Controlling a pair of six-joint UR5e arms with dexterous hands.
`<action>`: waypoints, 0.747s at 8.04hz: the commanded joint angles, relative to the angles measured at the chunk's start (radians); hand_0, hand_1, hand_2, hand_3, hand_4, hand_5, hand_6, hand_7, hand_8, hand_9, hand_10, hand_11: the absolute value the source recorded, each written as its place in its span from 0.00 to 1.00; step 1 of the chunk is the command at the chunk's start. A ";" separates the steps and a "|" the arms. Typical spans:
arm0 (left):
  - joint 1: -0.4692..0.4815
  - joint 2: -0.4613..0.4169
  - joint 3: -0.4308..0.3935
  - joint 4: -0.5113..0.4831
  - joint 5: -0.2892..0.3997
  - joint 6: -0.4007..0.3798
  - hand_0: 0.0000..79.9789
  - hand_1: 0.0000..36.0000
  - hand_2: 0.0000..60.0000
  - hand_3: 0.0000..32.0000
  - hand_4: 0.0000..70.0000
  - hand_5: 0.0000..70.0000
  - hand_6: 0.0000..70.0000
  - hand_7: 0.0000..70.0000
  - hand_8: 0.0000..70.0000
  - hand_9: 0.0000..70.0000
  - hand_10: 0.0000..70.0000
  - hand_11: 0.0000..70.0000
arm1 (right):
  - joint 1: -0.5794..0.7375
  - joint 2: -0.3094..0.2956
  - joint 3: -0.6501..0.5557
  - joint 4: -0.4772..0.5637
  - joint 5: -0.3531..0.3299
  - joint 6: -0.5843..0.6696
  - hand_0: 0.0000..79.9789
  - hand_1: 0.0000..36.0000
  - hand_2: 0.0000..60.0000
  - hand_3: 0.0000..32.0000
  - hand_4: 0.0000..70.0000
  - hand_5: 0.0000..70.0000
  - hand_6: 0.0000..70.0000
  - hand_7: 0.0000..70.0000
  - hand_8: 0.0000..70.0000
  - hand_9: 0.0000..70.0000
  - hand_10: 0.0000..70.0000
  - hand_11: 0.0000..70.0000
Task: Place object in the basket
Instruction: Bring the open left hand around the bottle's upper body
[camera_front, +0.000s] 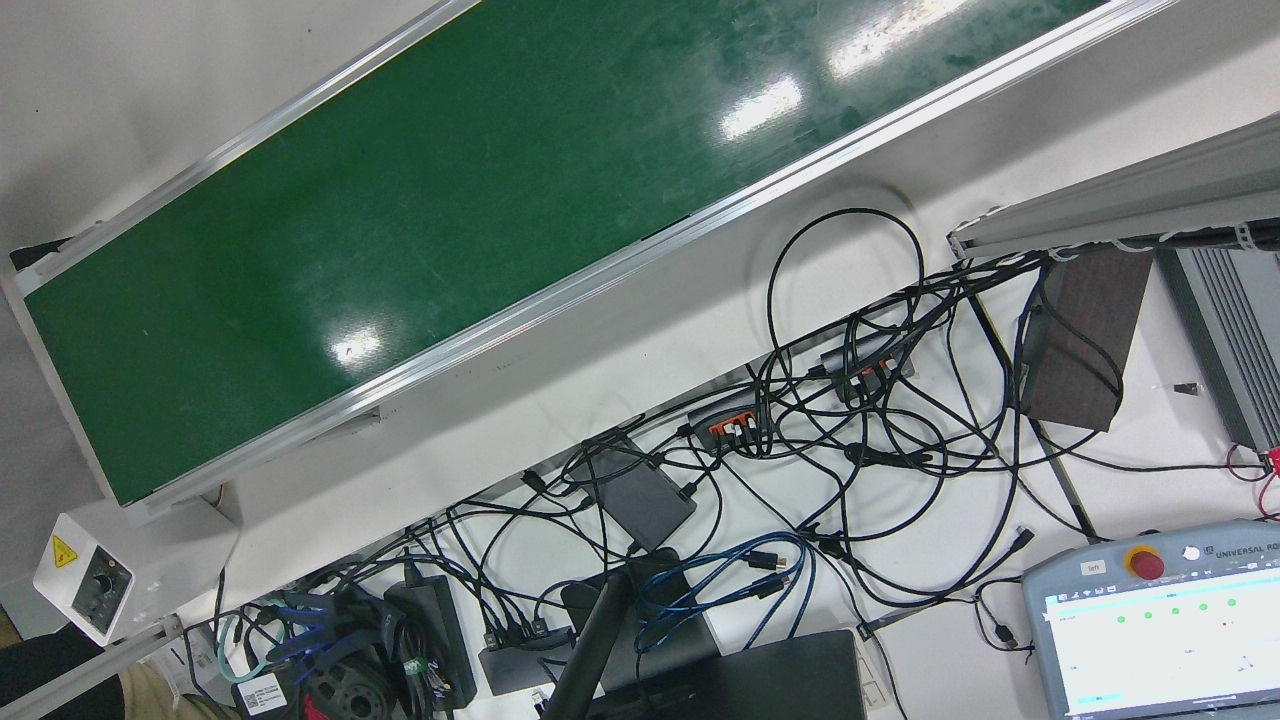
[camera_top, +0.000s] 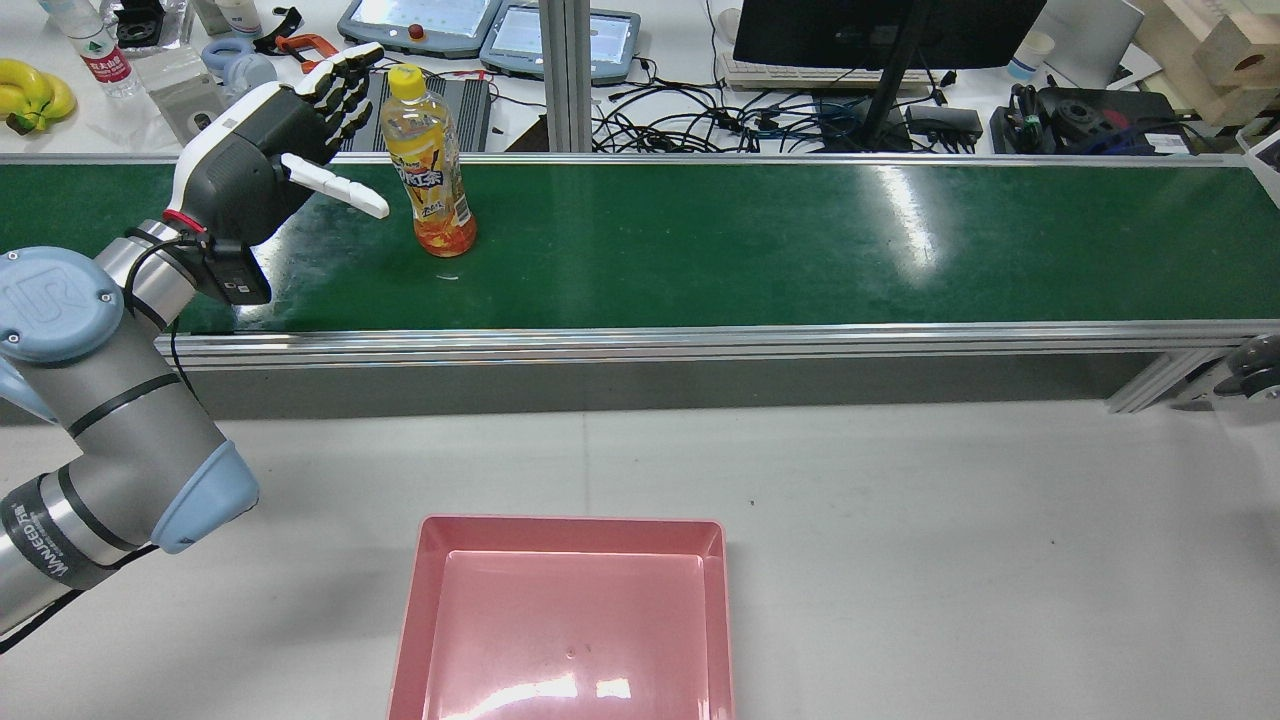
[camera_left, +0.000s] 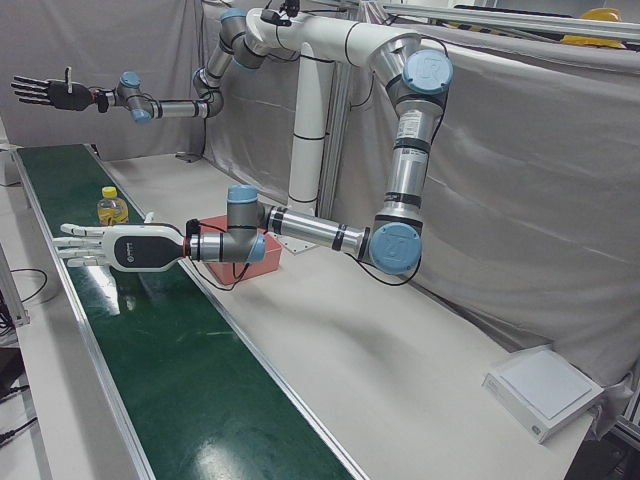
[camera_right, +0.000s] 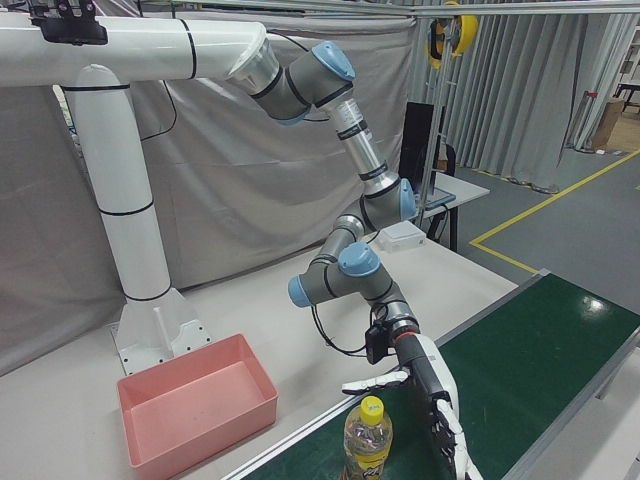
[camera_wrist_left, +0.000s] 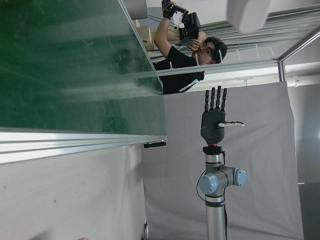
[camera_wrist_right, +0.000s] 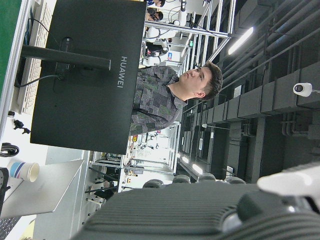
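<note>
A bottle of orange drink with a yellow cap (camera_top: 430, 170) stands upright on the green belt (camera_top: 750, 240). It also shows in the left-front view (camera_left: 112, 207) and the right-front view (camera_right: 367, 437). My left hand (camera_top: 275, 150) hovers just to its left, open, fingers spread, palm toward the bottle, with a small gap between them. The pink basket (camera_top: 420, 590) lies empty on the white table near the camera, as the right-front view (camera_right: 135, 440) also shows. My right hand (camera_left: 42, 92) is raised high at the belt's far end, open and holding nothing, also visible in the left hand view (camera_wrist_left: 214, 117).
Beyond the belt lies a bench with a monitor (camera_top: 880, 25), tangled cables (camera_front: 850, 430), teach pendants (camera_top: 420, 20) and bananas (camera_top: 30, 90). A person (camera_wrist_left: 185, 55) stands past the belt's end. An aluminium rail (camera_top: 640, 340) edges the belt toward the basket.
</note>
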 joint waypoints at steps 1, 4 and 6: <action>0.002 -0.021 0.015 0.003 0.000 0.001 0.92 0.38 0.00 0.00 0.00 0.29 0.00 0.00 0.00 0.00 0.02 0.06 | 0.000 0.000 0.000 0.000 0.000 -0.001 0.00 0.00 0.00 0.00 0.00 0.00 0.00 0.00 0.00 0.00 0.00 0.00; 0.003 -0.032 0.017 0.009 0.002 0.015 0.89 0.37 0.00 0.00 0.00 0.28 0.00 0.00 0.00 0.00 0.02 0.06 | 0.000 0.000 0.000 0.000 0.000 -0.001 0.00 0.00 0.00 0.00 0.00 0.00 0.00 0.00 0.00 0.00 0.00 0.00; 0.042 -0.048 0.020 0.026 0.000 0.015 0.96 0.38 0.00 0.00 0.01 0.32 0.00 0.00 0.00 0.00 0.04 0.09 | 0.000 0.000 0.000 0.000 0.000 0.001 0.00 0.00 0.00 0.00 0.00 0.00 0.00 0.00 0.00 0.00 0.00 0.00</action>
